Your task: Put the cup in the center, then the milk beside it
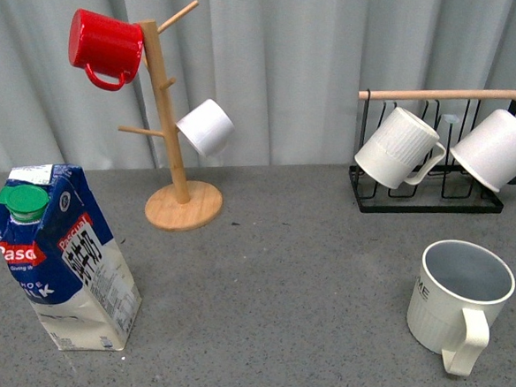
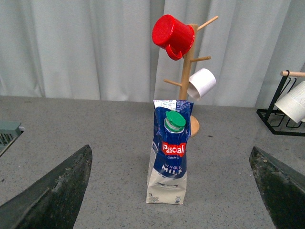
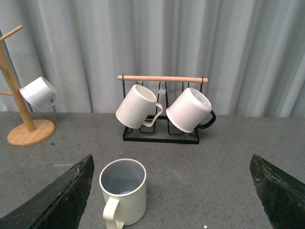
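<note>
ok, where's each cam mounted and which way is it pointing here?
Front: on the body between the arms, facing across the grey table to the curtain; milk carton left, cup right; no arm shows.
Left wrist: on the left arm, facing the milk carton, mug tree behind; open left gripper frames it.
Right wrist: on the right arm, facing the cup and black mug rack; open right gripper frames them.
Shared: both wrist views catch the mug tree; front sees everything.

Left gripper [image 2: 170,149] and right gripper [image 3: 171,157] have dark, scuffed, wedge-shaped fingers [image 2: 52,200].
</note>
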Robot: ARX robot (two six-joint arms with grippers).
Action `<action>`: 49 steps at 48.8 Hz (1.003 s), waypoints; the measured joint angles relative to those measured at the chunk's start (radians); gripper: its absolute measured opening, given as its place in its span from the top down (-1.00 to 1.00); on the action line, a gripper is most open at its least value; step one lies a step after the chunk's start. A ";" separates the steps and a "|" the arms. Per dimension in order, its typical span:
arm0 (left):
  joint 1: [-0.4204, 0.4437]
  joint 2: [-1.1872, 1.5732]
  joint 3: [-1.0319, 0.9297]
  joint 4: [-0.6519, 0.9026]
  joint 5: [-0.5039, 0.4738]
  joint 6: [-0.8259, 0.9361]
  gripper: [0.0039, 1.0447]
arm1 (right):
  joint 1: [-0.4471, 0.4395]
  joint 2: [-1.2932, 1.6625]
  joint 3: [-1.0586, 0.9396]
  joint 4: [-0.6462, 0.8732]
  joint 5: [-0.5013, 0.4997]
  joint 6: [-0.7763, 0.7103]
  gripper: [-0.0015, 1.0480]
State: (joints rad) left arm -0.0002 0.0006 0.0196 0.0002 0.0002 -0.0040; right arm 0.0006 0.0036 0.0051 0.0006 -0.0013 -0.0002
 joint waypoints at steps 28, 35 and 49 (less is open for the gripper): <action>0.000 0.000 0.000 0.000 0.000 0.000 -0.88 | 0.000 0.000 0.000 0.000 0.000 0.000 -0.82; 0.000 0.000 0.000 0.000 0.000 0.000 -0.88 | 0.000 0.000 0.000 0.000 0.000 0.000 -0.82; 0.000 0.000 0.000 0.000 0.000 0.000 -0.88 | 0.003 0.377 0.056 0.114 0.103 -0.092 -0.82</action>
State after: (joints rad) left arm -0.0002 0.0006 0.0196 0.0002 0.0002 -0.0040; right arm 0.0036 0.3805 0.0608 0.1150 0.1020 -0.0917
